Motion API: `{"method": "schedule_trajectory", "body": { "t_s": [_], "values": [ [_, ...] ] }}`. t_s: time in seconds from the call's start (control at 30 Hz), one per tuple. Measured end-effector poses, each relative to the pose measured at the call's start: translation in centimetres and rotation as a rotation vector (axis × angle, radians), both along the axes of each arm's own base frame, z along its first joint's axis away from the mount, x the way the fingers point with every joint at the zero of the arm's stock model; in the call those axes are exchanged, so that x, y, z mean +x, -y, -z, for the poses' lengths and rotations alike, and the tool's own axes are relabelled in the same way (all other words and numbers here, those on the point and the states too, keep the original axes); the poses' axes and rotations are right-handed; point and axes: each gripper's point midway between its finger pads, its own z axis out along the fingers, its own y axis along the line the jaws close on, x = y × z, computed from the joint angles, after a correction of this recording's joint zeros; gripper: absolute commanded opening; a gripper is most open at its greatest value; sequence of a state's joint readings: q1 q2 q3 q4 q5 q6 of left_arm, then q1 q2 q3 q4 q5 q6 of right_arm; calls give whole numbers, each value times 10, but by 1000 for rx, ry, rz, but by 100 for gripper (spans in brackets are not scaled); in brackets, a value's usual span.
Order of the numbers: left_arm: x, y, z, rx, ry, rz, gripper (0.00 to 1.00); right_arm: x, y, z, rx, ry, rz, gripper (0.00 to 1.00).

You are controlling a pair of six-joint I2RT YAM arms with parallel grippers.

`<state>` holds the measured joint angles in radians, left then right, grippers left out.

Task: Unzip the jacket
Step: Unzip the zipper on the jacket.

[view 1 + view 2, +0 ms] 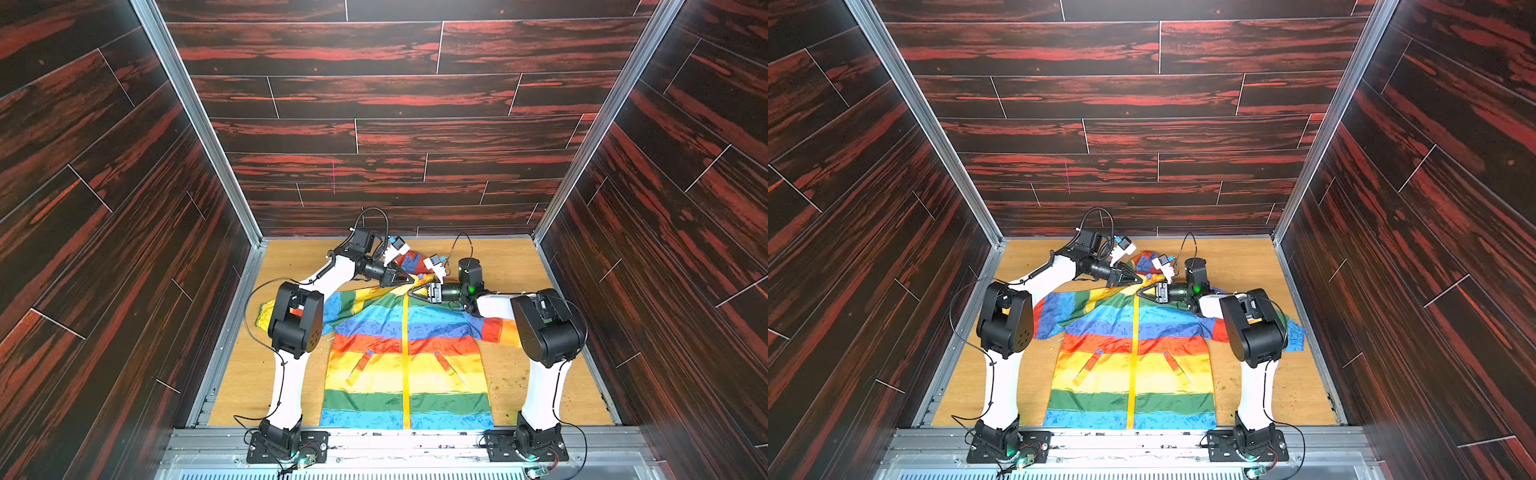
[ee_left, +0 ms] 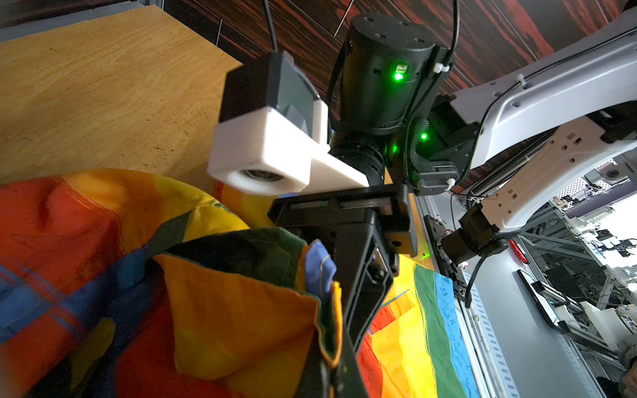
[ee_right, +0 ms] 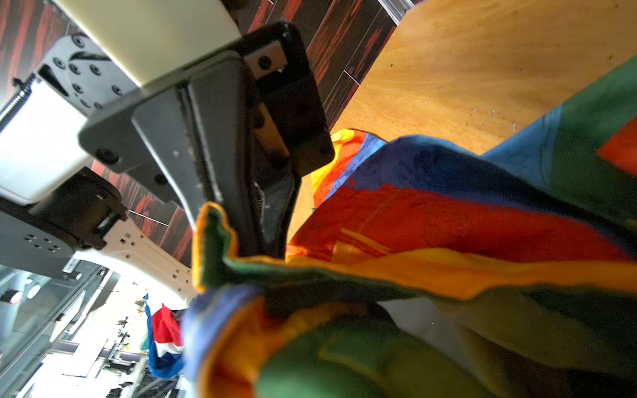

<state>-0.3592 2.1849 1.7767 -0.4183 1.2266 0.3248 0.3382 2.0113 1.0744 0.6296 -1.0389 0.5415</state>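
The jacket (image 1: 370, 374) (image 1: 1096, 374), rainbow-striped, lies flat on its back on the wooden table, with its yellow zipper (image 1: 406, 361) (image 1: 1133, 361) running down the middle. My left gripper (image 1: 410, 280) (image 1: 1139, 281) is shut on the collar edge (image 2: 329, 330) and holds it lifted. My right gripper (image 1: 412, 293) (image 1: 1139, 293) has its tips at the top of the zipper, just beside the left one. One of its black fingers (image 2: 362, 293) lies against the collar. Bunched fabric (image 3: 344, 344) hides its jaws in the right wrist view.
The table (image 1: 519, 266) is boxed in by dark red wood-grain walls on three sides. A metal rail (image 1: 415, 440) with both arm bases runs along the front. The jacket's sleeves lie under both arms' elbows. Small crumbs (image 1: 509, 382) dot the table on the right.
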Motion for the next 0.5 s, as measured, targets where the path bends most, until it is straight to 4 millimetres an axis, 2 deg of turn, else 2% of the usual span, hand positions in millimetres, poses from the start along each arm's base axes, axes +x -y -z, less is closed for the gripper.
{"method": "schedule_trajectory", "body": {
  "t_s": [0.37, 0.5],
  "values": [
    [0, 0, 1, 3, 0, -3, 0, 2, 0, 4, 0, 0, 4, 1],
    [1, 0, 1, 7, 2, -5, 0, 1, 0, 3, 2, 5, 2, 0]
  ]
}}
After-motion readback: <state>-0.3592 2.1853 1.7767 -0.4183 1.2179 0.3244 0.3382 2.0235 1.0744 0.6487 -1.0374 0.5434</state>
